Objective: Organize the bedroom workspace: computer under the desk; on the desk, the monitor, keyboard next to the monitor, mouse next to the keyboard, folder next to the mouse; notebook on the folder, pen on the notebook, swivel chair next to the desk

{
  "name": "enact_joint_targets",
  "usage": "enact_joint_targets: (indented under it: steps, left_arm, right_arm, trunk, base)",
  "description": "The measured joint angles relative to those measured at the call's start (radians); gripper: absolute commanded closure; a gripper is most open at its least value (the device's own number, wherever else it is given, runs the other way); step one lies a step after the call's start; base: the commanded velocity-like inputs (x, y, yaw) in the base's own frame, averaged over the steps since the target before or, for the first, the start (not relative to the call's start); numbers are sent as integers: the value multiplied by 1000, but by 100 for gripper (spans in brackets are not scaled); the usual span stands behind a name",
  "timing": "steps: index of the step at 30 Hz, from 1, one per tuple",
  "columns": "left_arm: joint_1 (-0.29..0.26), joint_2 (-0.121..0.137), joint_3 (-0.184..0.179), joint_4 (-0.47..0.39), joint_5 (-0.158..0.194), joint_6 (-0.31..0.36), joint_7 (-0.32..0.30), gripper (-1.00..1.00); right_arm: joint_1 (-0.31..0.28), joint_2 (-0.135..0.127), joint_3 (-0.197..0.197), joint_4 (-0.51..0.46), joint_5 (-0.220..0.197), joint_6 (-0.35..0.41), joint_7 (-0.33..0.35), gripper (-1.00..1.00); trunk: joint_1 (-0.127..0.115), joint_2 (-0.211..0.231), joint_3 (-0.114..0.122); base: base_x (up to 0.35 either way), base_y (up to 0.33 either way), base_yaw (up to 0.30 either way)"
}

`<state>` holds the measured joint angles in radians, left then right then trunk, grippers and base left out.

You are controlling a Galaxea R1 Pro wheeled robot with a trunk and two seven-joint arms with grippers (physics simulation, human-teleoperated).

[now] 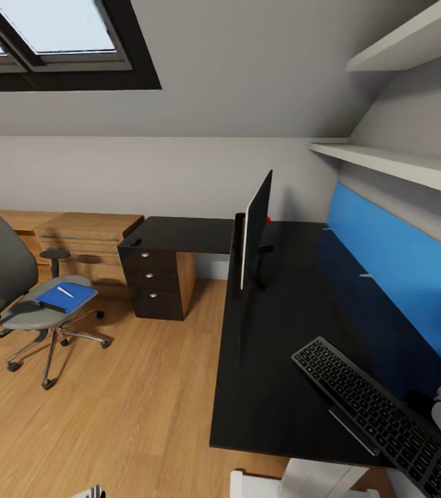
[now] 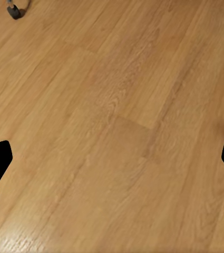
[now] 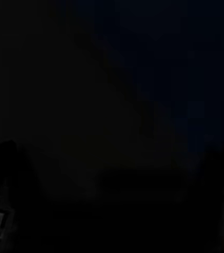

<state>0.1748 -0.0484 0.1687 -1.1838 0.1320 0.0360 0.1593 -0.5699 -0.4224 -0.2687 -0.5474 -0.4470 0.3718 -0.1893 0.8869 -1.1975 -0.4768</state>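
The black L-shaped tabletop (image 1: 283, 332) carries the monitor (image 1: 255, 232), which stands edge-on partway along it toward the far end; the right pincer holds the keyboard (image 1: 379, 415) at an angle above the near right corner, well apart from the monitor. The swivel chair (image 1: 20, 290) sits out on the wooden floor (image 1: 124, 408), well clear of the tabletop's left edge. On its seat lies the blue folder (image 1: 65, 297), with the whitish pen (image 1: 66, 292) across its top.

The keyboard step looks to be in hand: it is held above the tabletop but not yet beside the monitor. Next, it needs carrying to the screen and setting down.

The left pincer (image 2: 112, 158) hangs apart and empty above bare floor. The right wrist view is too dark; whether that pincer is apart or together I cannot tell.
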Motion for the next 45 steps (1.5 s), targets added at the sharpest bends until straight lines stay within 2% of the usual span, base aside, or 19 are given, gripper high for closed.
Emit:
enact_joint_targets:
  steps: [15,45]
  left_arm:
    - [0,-1,-1,0,0,0,0,-100]
    - [0,-2,-3,18,-4,0,0,-100]
  right_arm:
    - [0,0,1,0,-7,0,2,-100]
    - [0,0,0,1,-6,-2,2,-100]
  trunk:
    - [0,0,0]
    - [0,0,0]
  base:
    - [-31,47,0]
    - [-105,40,0]
